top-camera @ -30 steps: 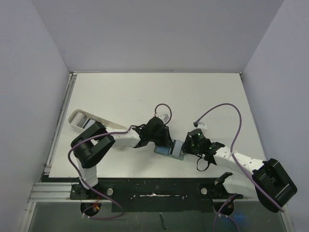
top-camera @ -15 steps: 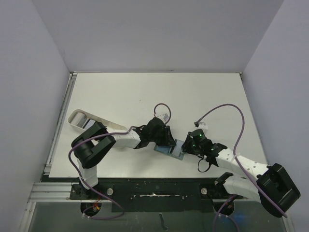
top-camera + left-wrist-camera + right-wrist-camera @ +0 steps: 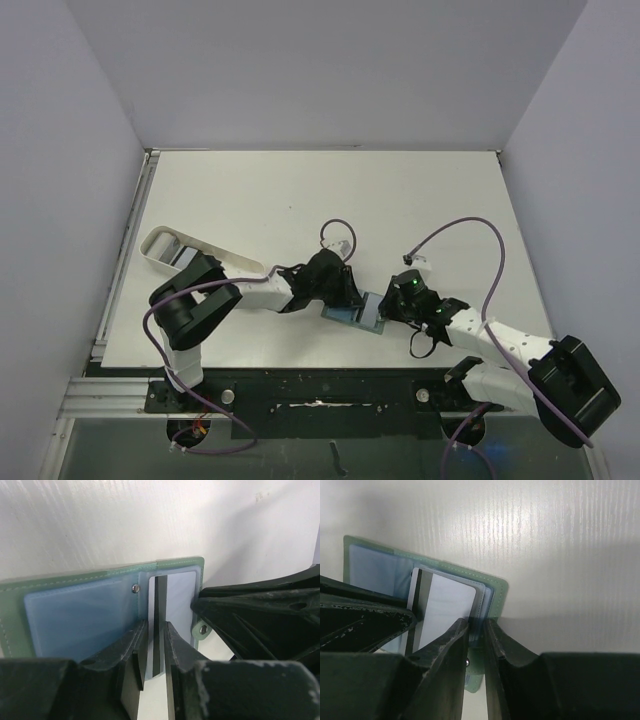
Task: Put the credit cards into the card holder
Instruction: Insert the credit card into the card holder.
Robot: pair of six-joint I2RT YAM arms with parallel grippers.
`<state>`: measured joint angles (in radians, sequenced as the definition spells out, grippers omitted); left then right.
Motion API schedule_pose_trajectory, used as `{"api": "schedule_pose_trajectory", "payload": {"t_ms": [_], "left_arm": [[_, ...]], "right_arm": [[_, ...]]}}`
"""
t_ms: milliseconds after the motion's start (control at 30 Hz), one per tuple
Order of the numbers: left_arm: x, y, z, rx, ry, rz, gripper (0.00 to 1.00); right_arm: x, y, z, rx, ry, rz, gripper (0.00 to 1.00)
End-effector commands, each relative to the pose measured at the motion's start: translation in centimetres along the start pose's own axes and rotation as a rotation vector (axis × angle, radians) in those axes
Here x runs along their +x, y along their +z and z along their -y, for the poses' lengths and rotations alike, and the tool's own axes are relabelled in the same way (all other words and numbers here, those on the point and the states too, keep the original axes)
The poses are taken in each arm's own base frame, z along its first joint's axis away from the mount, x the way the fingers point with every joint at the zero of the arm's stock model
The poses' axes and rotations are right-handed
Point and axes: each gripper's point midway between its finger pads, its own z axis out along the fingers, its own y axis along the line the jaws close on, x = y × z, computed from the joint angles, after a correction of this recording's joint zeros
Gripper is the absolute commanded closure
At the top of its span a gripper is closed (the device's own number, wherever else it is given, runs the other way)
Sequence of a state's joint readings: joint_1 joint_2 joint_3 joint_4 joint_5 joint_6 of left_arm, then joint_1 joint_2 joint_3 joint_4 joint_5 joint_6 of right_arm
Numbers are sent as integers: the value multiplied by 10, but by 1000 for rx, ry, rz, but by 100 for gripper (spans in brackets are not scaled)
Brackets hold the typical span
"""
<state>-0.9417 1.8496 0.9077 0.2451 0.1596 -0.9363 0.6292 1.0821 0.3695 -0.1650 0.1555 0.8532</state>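
One card holder [image 3: 362, 312] lies open and flat on the white table [image 3: 300, 190] near its front edge, its light blue-grey slotted inside facing up, directly between the two grippers. The left gripper [image 3: 155, 627] comes at it from the left and the right gripper [image 3: 476, 625] from the right, so that the two nearly meet over it.

One credit card [image 3: 177, 597] is in view, pale with a dark stripe, lying flat on the right half of the holder with its far end against the pocket there. The left gripper's fingers [image 3: 135, 650] stand only a narrow slit apart, and their tips sit over the card's dark stripe, which shows through the slit. Whether they pinch the card or merely press on it cannot be told from the wrist view.

The right gripper's jaws are drawn close together on the green outer edge of the card holder, beside the card's end, with the small snap tab [image 3: 202, 629] just below them.

One white oblong tray [image 3: 160, 240] sits well apart at the table's left edge, beside the left arm; what is inside it is too small to make out
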Motion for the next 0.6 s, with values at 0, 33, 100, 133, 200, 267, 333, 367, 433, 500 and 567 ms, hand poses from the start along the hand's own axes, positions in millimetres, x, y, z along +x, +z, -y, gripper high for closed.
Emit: {"api": "schedule_pose_trajectory", "payload": {"t_ms": [0, 33, 100, 133, 200, 267, 333, 367, 433, 500, 567], "left_arm": [[-10, 0, 37, 100, 6, 57, 82], [-9, 0, 40, 112, -2, 61, 81], [-9, 0, 46, 137, -25, 70, 78], [-9, 0, 48, 144, -31, 74, 77], [-10, -1, 49, 146, -32, 82, 74], [-12, -3, 46, 135, -28, 97, 72], [-13, -5, 44, 124, -15, 102, 69], [-14, -6, 43, 113, -1, 104, 68], [-18, -8, 41, 85, 36, 115, 63], [-25, -14, 43, 69, 81, 138, 56], [-30, -20, 44, 54, 114, 155, 51]], "right_arm": [[-13, 7, -9, -35, 2, 67, 80], [-13, 7, -10, -38, -1, 67, 80], [-17, 8, -11, -39, -9, 76, 81], [-18, 8, -11, -36, -12, 82, 81], [-23, 7, -10, -28, -17, 99, 81], [-27, 6, -9, -25, -19, 110, 82], [-30, 3, -8, -21, -22, 118, 82], [-32, 1, -7, -17, -24, 121, 81], [-34, -4, -5, -9, -26, 130, 79], [-37, -10, -5, -9, -27, 144, 78], [-40, -15, -4, -12, -29, 159, 76]]}}
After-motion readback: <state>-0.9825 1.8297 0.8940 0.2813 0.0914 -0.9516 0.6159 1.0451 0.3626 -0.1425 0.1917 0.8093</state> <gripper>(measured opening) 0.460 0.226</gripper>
